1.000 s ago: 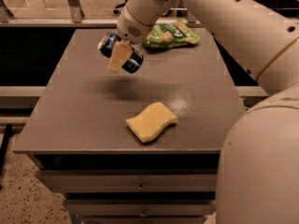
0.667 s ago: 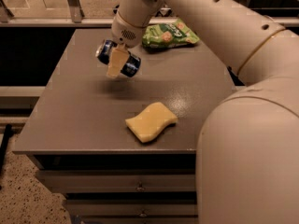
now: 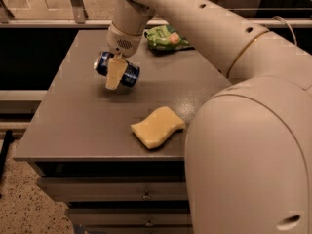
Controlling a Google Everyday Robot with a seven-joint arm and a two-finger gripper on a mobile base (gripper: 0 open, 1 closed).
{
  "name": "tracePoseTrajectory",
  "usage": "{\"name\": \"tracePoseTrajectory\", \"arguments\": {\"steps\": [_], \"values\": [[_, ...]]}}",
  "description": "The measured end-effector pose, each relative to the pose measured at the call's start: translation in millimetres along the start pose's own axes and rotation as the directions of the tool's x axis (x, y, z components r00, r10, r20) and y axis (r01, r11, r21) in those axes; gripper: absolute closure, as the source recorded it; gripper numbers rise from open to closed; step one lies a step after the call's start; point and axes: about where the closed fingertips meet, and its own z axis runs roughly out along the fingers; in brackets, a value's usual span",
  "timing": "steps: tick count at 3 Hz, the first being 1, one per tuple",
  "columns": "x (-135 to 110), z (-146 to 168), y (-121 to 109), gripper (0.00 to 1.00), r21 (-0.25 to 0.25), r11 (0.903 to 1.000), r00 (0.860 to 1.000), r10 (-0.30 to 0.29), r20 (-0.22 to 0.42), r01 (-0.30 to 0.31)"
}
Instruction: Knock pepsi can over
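Camera view: the hand [image 3: 115,76], opening across the pepsi can [image 3: 129,73], releases it sideways near the desk's [image 3: 73,126] rear-left corner, apparently to lay it flat.

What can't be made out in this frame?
Camera view:
- Far finger of the gripper, over the table's left half: hidden behind the pepsi can it is releasing.
- Can's middle: covered by the near finger.
- Table's right front corner: blocked by the robot's body.
- Green snack bag print: too small.
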Motion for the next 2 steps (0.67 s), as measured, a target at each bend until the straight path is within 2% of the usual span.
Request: {"name": "tracePoseTrajectory", "arguments": {"steps": [1,2], "values": [[-2.5,7.5,1.5,0.14,-0.014,0.9999,1.0,-0.009,-0.004,0.009],[-5.9,14.9,4.3,0.0,-0.03,0.9993,1.0,-0.023,-0.006,0.023]]}}
